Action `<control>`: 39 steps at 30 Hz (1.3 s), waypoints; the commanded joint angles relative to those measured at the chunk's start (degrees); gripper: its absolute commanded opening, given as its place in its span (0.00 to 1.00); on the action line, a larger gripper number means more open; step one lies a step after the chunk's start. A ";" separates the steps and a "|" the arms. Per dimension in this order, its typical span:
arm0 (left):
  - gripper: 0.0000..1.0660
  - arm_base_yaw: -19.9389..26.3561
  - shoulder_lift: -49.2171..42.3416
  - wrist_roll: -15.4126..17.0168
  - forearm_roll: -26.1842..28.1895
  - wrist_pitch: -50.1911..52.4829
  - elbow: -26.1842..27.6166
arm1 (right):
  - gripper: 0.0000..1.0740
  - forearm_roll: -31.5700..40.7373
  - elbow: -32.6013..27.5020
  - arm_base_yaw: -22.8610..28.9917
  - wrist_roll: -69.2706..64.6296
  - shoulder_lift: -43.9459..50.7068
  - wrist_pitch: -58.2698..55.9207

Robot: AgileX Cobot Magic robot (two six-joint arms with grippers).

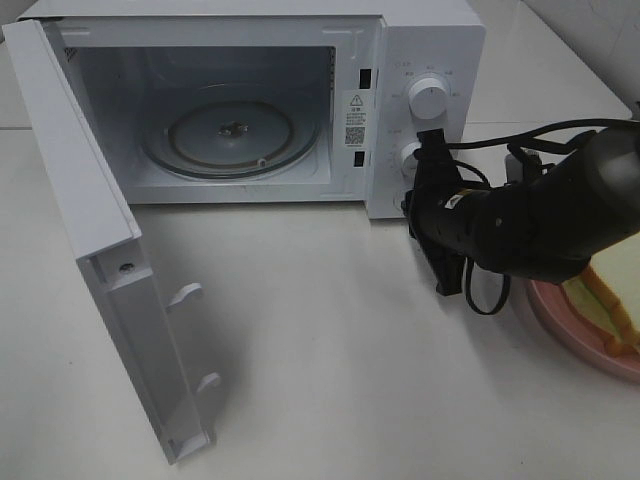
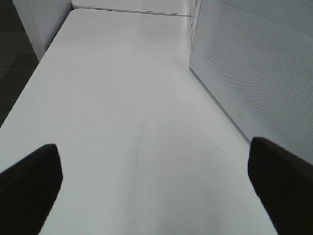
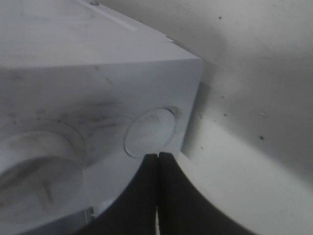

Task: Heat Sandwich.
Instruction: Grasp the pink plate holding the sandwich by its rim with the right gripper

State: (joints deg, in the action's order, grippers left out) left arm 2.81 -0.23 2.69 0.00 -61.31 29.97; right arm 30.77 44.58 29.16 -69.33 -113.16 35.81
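Note:
The sandwich [image 1: 610, 290] lies on a pink plate [image 1: 560, 320] at the table's right edge, partly hidden behind my right arm. The white microwave [image 1: 430, 40] stands at the back with its door [image 1: 90, 230] swung wide open to the left and a glass turntable [image 1: 230, 135] bare inside. My right gripper [image 1: 430, 138] [image 3: 158, 156] is shut and empty, its tips by the lower knob [image 1: 410, 155] and at a round button [image 3: 149, 132] on the control panel. My left gripper [image 2: 156, 181] is open over bare table, left of the door's outer face, and is out of the high view.
The open door juts toward the front of the table on the left. An upper knob [image 1: 428, 100] sits on the panel. Black cables [image 1: 490, 290] hang from the right arm beside the plate. The white tabletop [image 1: 330, 330] lies in front of the microwave.

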 commanded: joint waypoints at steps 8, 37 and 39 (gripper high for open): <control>0.92 -0.06 -1.09 0.00 0.00 0.57 -0.06 | 0.03 -8.82 -2.98 -0.40 10.31 8.02 -16.21; 0.92 -0.06 -1.09 0.00 0.00 0.57 -0.06 | 0.14 -30.77 -2.92 -0.40 58.50 28.59 -69.27; 0.92 -0.06 -1.09 0.00 0.00 0.57 -0.06 | 0.16 -30.77 -2.92 -0.40 59.93 29.22 -69.90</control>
State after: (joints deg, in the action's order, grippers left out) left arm 2.81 -0.23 2.69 0.00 -61.31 29.97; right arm 0.57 41.65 29.16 -12.43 -85.20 -32.26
